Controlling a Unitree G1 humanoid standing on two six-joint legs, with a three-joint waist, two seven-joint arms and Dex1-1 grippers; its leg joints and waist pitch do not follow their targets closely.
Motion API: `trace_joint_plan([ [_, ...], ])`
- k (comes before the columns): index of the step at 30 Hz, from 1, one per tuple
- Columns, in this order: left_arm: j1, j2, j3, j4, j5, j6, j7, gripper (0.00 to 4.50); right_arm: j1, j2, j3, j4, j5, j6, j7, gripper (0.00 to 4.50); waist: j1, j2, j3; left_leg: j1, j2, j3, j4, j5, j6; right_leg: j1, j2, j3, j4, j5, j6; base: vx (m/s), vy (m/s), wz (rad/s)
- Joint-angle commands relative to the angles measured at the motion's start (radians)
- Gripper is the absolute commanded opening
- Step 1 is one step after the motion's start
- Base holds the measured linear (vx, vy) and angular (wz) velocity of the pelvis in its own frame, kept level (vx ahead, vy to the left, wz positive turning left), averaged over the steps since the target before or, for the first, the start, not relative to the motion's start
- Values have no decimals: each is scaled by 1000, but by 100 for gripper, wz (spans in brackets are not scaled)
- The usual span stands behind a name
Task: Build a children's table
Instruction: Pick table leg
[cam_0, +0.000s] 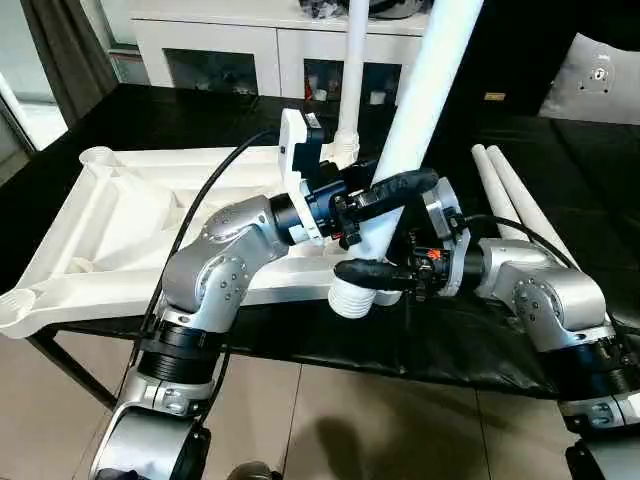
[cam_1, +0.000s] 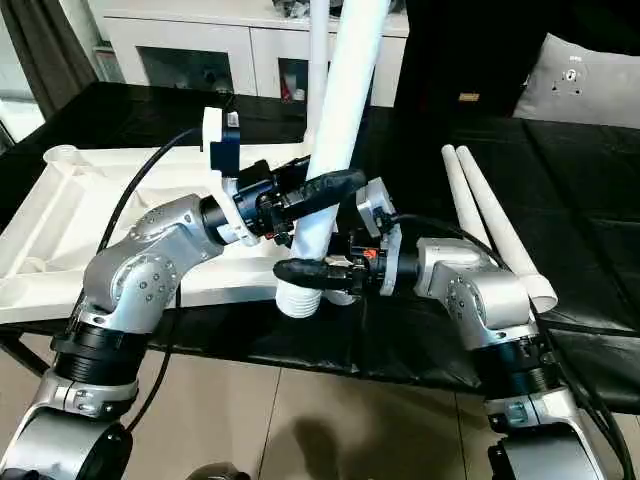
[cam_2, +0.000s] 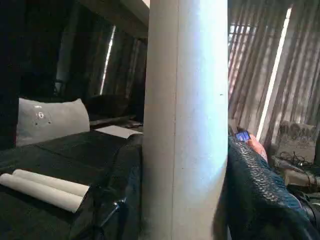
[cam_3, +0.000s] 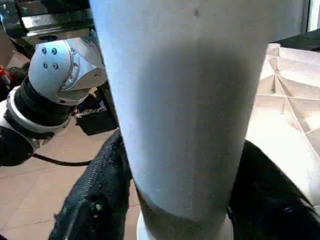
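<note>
The white tabletop (cam_0: 120, 225) lies upside down on the black-covered bench (cam_0: 560, 190), ribbed underside up, one leg (cam_0: 349, 70) standing in its far corner socket; the left gripper (cam_0: 385, 205) is clamped around a tilted white leg (cam_0: 425, 85), a finger on each side; just below, the right gripper (cam_1: 322, 282) has its fingers around the same leg near the threaded end (cam_0: 352, 298), pads beside it, contact unclear; two spare legs (cam_0: 515, 205) lie side by side at the right.
</note>
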Motion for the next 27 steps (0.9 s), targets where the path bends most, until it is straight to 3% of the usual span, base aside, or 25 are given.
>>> trace_joint_plan([
  [1, 1, 1, 3, -16, 6, -12, 2, 182, 6, 5, 12, -1, -12, -2, 6, 228, 0, -20, -76, 3, 66, -23, -61, -50, 91, 69, -93, 74, -68, -240, -105, 0, 0, 0],
  [5, 1, -1, 6, -16, 4, -7, 9, 182, 7, 6, 15, 3, -16, -3, 7, 198, 0, -19, -76, 4, 67, -23, -60, -52, 91, 68, -94, 75, -66, -233, -110, 0, 0, 0],
  [18, 3, -18, 11, -10, 5, -4, 42, 181, 12, 18, 9, 12, -25, 6, -10, 189, -1, -17, -77, 3, 66, -24, -60, -53, 92, 69, -92, 74, -66, -225, -111, 0, 0, 0],
  [20, 4, -19, 12, -10, 5, -4, 44, 181, 12, 21, 4, 12, -15, 18, -11, 258, 0, -15, -78, 4, 68, -25, -59, -52, 93, 69, -93, 74, -65, -220, -115, 0, 0, 0],
  [27, 7, -21, 12, -15, 5, -1, 46, 181, 9, 25, 7, 22, -38, -12, -24, 265, -1, -16, -78, 3, 67, -24, -59, -53, 89, 69, -93, 75, -64, -214, -119, 0, 0, 0],
])
